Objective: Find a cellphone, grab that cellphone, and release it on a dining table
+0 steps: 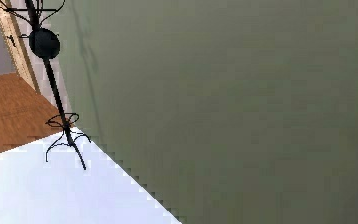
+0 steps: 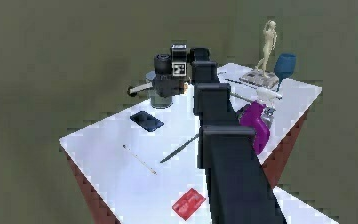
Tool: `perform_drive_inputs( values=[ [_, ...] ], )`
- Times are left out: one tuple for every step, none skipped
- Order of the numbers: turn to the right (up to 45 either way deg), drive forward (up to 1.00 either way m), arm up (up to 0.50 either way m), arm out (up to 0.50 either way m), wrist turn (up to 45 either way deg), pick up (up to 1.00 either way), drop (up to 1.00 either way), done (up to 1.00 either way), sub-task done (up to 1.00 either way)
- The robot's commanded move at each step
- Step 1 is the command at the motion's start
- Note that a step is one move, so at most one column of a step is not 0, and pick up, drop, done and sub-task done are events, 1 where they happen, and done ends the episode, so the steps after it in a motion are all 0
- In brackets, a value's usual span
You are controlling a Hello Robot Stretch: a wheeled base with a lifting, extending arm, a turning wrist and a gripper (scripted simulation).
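Observation:
A dark flat cellphone [image 2: 146, 121] lies on the white table [image 2: 97, 140], toward its left part. The dark arm bar [image 2: 222, 140] rises from the bottom edge across the table. At its far end sit the white marked squares [image 2: 178, 50]. Below them is the gripper [image 2: 147, 90], with its dark round body just above and right of the phone in the picture. The green wall and a clear glass lie behind much of its fingers, so I cannot tell whether it holds anything.
Also on the table are a pale statue [image 2: 268, 45] on a flat base, a blue thing [image 2: 285, 65], a magenta object [image 2: 253, 120], a pen [image 2: 177, 150], a thin stick [image 2: 139, 158] and a red card [image 2: 189, 203]. Ahead, a black coat rack [image 1: 53, 80] stands by a green wall [image 1: 237, 90].

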Motion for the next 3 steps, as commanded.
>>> perform_drive_inputs(
  values=[
    [0.0, 0.00, -0.16, 0.00, 0.0, 0.00, 0.00, 0.00, 0.00],
    [0.0, 0.00, 0.00, 0.00, 0.0, 1.00, 0.00, 0.00, 0.00],
    [0.0, 0.00, 0.10, 0.00, 0.0, 0.00, 0.00, 0.00, 0.00]
  ],
)
